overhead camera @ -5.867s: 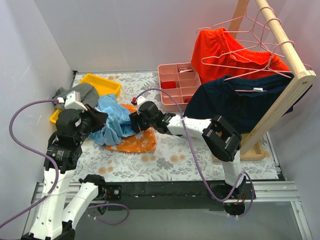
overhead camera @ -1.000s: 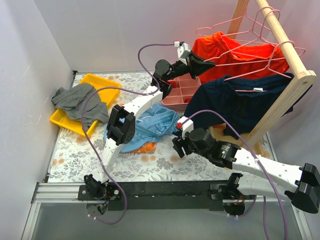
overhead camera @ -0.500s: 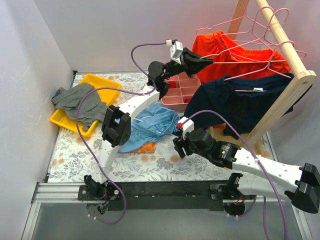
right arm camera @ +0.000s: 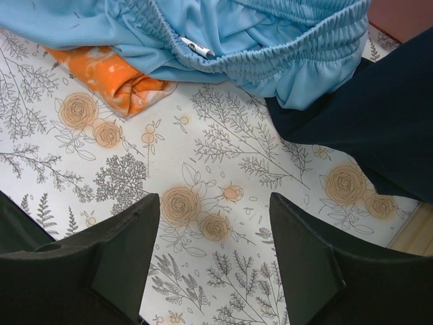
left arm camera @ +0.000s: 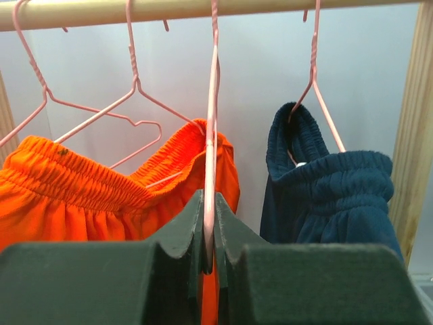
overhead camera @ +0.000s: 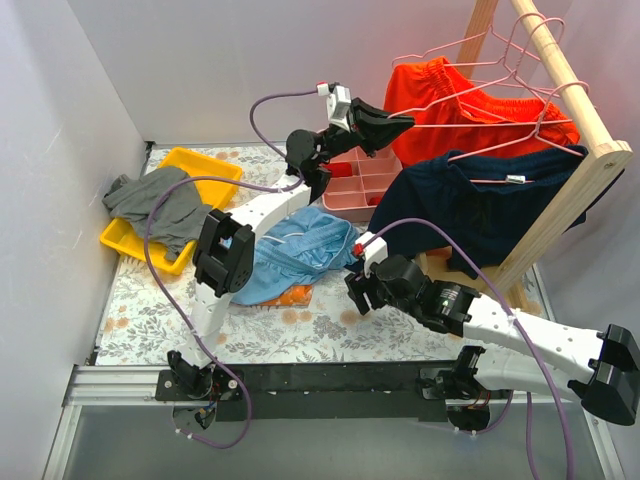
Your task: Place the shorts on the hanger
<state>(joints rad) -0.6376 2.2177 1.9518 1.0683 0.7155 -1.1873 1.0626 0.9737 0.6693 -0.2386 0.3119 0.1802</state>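
Observation:
The light sky-blue shorts (overhead camera: 300, 250) lie crumpled on the floral table, partly over an orange cloth; their elastic waistband shows in the right wrist view (right arm camera: 257, 40). My left gripper (overhead camera: 405, 120) is raised by the rack and shut on the wire of a pink hanger (overhead camera: 480, 124), which runs straight up between my fingers to the wooden rail (left arm camera: 212, 135). My right gripper (overhead camera: 352, 290) is open and empty, low over the table just in front of the shorts (right arm camera: 215, 223).
A wooden rail (overhead camera: 570, 80) carries several pink hangers, red-orange shorts (overhead camera: 450, 90) and a navy garment (overhead camera: 470, 215). A pink compartment tray (overhead camera: 345, 190) stands behind the shorts. A yellow tray (overhead camera: 205, 165) with a grey garment (overhead camera: 160, 205) is at the left.
Six seconds ago my right gripper was down at the shorts and my left one was high above them. Over the last second my left gripper has drawn leftward with the hanger wire; the right arm has barely moved.

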